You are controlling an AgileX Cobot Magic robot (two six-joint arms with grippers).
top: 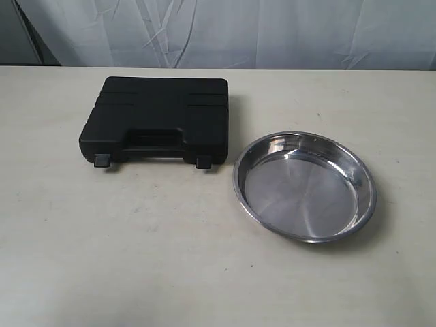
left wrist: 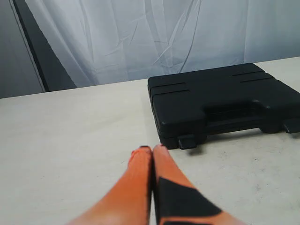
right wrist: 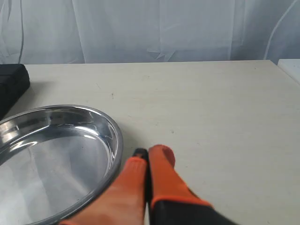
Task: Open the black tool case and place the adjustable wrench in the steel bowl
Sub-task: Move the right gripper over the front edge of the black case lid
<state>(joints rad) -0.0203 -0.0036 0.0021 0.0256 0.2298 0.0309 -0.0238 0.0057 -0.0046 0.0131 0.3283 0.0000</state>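
The black tool case lies closed on the table, handle and two latches facing the front; it also shows in the left wrist view. The adjustable wrench is hidden. To the case's right sits the steel bowl, holding nothing; its rim shows in the right wrist view. My left gripper is shut, orange fingers pressed together, held above the table, well back from the case. My right gripper is shut too, held well back from the bowl. Neither gripper appears in the exterior view.
A white curtain hangs behind the beige table. The table's far edge runs just behind the case. A dark upright post stands at the back in the left wrist view.
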